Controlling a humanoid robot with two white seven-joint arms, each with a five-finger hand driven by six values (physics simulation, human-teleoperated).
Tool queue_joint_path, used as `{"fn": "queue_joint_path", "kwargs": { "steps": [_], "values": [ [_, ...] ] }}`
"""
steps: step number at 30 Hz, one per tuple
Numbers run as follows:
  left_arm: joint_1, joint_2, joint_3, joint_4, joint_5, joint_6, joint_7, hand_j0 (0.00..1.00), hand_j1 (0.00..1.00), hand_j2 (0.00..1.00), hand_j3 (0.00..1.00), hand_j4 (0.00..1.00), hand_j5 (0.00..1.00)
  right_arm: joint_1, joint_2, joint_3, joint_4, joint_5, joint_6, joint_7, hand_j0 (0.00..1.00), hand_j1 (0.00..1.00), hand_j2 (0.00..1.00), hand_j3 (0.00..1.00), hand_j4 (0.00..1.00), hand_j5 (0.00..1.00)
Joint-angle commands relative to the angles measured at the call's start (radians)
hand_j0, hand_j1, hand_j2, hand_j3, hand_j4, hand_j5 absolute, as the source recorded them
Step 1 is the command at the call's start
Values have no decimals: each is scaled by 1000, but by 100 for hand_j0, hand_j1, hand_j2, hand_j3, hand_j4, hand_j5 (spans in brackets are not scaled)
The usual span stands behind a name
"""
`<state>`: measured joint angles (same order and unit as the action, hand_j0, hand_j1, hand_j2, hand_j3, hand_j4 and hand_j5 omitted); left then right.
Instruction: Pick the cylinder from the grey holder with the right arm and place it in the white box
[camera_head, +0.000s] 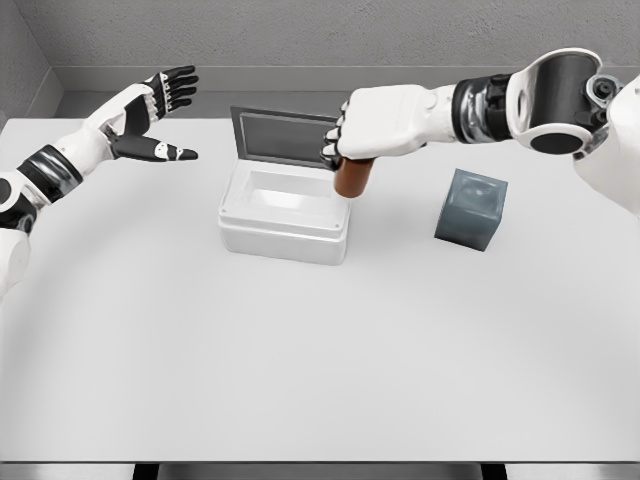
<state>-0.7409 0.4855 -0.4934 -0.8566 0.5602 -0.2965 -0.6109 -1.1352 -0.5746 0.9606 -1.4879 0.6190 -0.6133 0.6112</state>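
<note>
Cylinder (353, 176), brown, hangs upright with its long axis vertical, its top clamped in the curled fingers of the right robot hand (372, 125). It sits below the palm, at the right rim of the white box (284, 215), well apart from the grey holder (471, 207). Left robot hand (155, 115) hovers with fingers spread.

A single view — the head camera — looks down and forward over the white table (300, 370), whose near edge runs along the bottom of the frame and far edge meets the grey wall near the top. It sits at moderate range: the white box (285, 212) lies just above centre, the grey holder (471, 207) centre right — both arms enter from the sides.
</note>
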Motion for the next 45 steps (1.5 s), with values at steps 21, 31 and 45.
{"fn": "queue_joint_path", "kwargs": {
  "steps": [21,31,45],
  "values": [
    [0,-1,1,-1,7,0,0,100,100,100,100,100,100,-3,113,-2,98,31,2,0,46,46,46,46,46,46],
    [0,1,1,-1,7,0,0,100,100,100,100,100,100,-9,133,0,110,38,2,0,54,54,54,54,54,54],
    [0,-1,-1,-1,7,0,0,100,100,100,100,100,100,-5,145,-2,100,44,2,0,100,100,100,100,100,100]
  ]
}}
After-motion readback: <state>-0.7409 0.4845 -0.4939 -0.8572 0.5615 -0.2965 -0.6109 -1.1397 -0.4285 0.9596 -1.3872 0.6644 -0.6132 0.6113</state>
